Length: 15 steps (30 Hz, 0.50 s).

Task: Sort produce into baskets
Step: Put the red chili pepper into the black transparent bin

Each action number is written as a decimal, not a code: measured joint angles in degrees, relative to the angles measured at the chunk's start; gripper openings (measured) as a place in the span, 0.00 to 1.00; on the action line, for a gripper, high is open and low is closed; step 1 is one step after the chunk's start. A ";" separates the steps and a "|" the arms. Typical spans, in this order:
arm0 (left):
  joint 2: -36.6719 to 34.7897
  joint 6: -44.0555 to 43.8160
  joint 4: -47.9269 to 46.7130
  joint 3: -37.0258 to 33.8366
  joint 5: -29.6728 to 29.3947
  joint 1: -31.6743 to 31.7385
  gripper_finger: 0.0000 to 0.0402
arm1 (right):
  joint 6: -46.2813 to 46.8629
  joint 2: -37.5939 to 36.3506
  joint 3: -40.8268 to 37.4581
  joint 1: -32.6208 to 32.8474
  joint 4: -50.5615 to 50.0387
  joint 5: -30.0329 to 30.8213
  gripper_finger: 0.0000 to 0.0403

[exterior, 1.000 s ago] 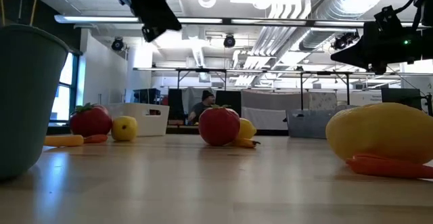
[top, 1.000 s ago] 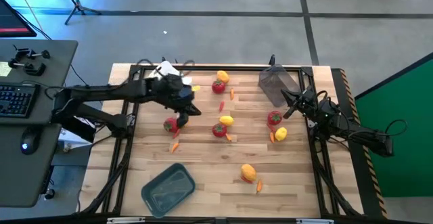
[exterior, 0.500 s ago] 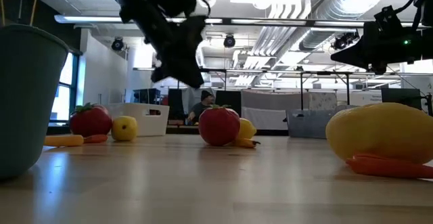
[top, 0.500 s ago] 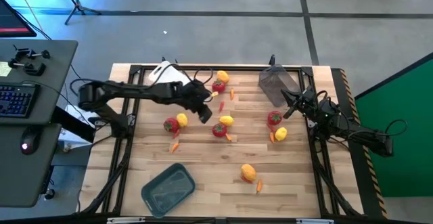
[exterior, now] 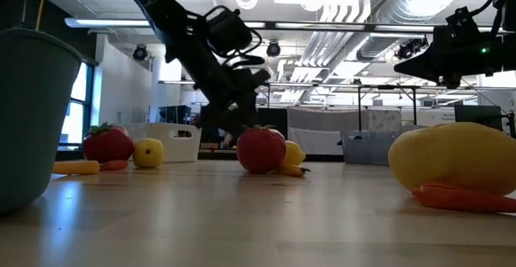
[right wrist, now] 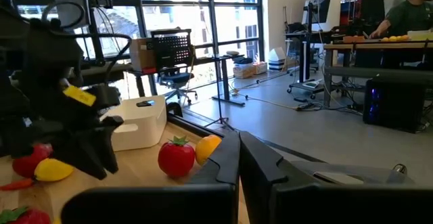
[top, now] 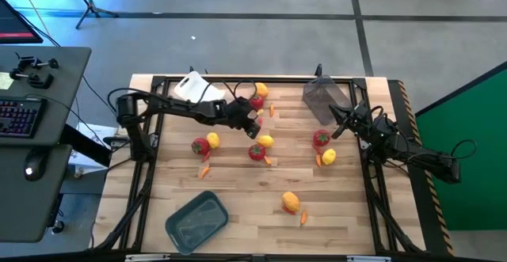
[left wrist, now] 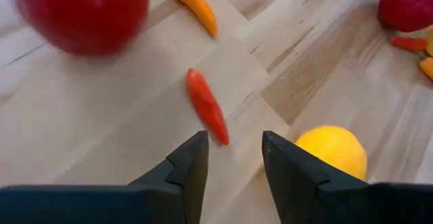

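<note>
My left gripper [left wrist: 233, 158] [top: 254, 128] is open and slants down over the middle of the table. A thin red piece [left wrist: 206, 106] lies flat on the wood just ahead of its fingertips, untouched. A yellow fruit [left wrist: 332, 150] sits beside it, and a red fruit [top: 256, 101] lies farther back. More red and yellow fruits [top: 257, 152] are scattered over the tabletop. The white basket [top: 194, 86] stands far left, the dark see-through basket [top: 323, 100] far right, the grey-blue basket [top: 196, 220] near left. My right gripper [right wrist: 238, 162] waits shut at the right edge.
Fruits near my left gripper: a red one and a yellow one [top: 205, 143] to its left, a red and yellow pair [top: 324, 146] toward the right arm. An orange fruit [top: 291, 202] lies near the front. A black frame rail [top: 142, 175] runs along the table's edges.
My left gripper has swung toward the table's right edge and come down from high above the wood to just over it, behind the middle red fruit in the low view. It has also rolled about its own axis. The produce has stayed in place.
</note>
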 joint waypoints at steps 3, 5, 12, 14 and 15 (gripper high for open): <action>1.87 -0.49 2.77 0.00 -0.79 -0.43 0.35 | 0.00 0.00 0.01 0.00 0.02 0.01 0.00; 2.78 -1.08 2.75 0.04 -2.72 -0.79 0.36 | 0.00 0.01 0.01 -0.01 0.01 0.01 0.00; 5.75 -0.26 4.48 0.04 -4.15 -1.56 0.37 | 0.00 -0.02 0.01 -0.02 0.02 0.01 0.00; 6.72 -0.46 4.59 0.11 -4.12 -1.78 0.37 | 0.00 -0.02 0.00 -0.02 0.01 0.01 0.00; 7.10 -0.46 4.33 0.39 -4.11 -1.91 0.37 | 0.00 -0.02 -0.01 -0.01 0.01 0.01 0.00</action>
